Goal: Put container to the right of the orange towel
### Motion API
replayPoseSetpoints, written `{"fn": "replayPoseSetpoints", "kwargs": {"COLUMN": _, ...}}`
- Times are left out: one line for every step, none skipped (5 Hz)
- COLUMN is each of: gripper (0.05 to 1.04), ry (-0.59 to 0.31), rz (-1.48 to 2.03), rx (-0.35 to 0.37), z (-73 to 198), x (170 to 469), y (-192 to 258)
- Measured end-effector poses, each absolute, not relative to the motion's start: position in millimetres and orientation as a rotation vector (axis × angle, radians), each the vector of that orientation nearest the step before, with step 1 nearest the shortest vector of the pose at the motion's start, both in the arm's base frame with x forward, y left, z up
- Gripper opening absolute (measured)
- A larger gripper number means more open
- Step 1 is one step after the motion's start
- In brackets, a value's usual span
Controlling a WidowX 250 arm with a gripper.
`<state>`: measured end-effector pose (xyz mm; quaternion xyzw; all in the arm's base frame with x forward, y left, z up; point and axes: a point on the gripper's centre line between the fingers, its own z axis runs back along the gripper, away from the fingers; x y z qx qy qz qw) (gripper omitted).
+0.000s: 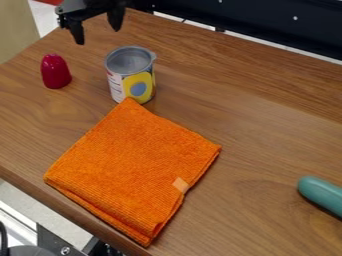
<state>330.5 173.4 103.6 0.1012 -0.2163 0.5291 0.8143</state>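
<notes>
1. Firstly, from the camera view: one container (119, 88), an open-topped can, grey inside, with a white and yellow label bearing a blue-grey oval. Upright on the table (260, 145), at the far corner of the towel; whether the two touch, cannot be told.
2. One orange towel (133, 160), folded into a thick, roughly square pad, laid flat with one corner pointing to the container. A small, paler tag (180, 184) near one edge.
3. One black hand (97, 34), at the upper left, coming in from the top edge. Fingers spread, tips downward, in the air beyond the container and the red item.
4. One red item (55, 72), glossy, round-topped, upright on the table to the left of the container, the two standing apart.
5. One teal item (322, 194), rounded at its visible end, on the table and cut off by the right edge of the view, well apart from the towel.
6. One table, brown, wood-grained, with a dark panel (260, 19) along its far side.
</notes>
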Motion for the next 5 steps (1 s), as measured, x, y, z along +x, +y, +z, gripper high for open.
{"fn": "replayPoseSetpoints", "kwargs": {"gripper": 0.999, "ry": -0.429, "rz": 1.206, "rx": 0.163, "z": 94.4, "x": 326.5, "y": 165.0}}
{"fn": "replayPoseSetpoints", "kwargs": {"gripper": 0.999, "ry": -0.379, "rz": 1.398, "rx": 0.186, "z": 91.8, "x": 318.7, "y": 161.7}}
{"fn": "replayPoseSetpoints", "kwargs": {"gripper": 0.999, "ry": -0.451, "rz": 1.661, "rx": 0.206, "z": 94.8, "x": 318.5, "y": 159.7}}
{"fn": "replayPoseSetpoints", "kwargs": {"gripper": 0.999, "ry": -0.512, "rz": 1.846, "rx": 0.263, "z": 93.6, "x": 323.7, "y": 153.7}}
{"fn": "replayPoseSetpoints", "kwargs": {"gripper": 0.999, "ry": -0.529, "rz": 1.903, "rx": 0.274, "z": 90.6, "x": 324.0, "y": 151.3}}
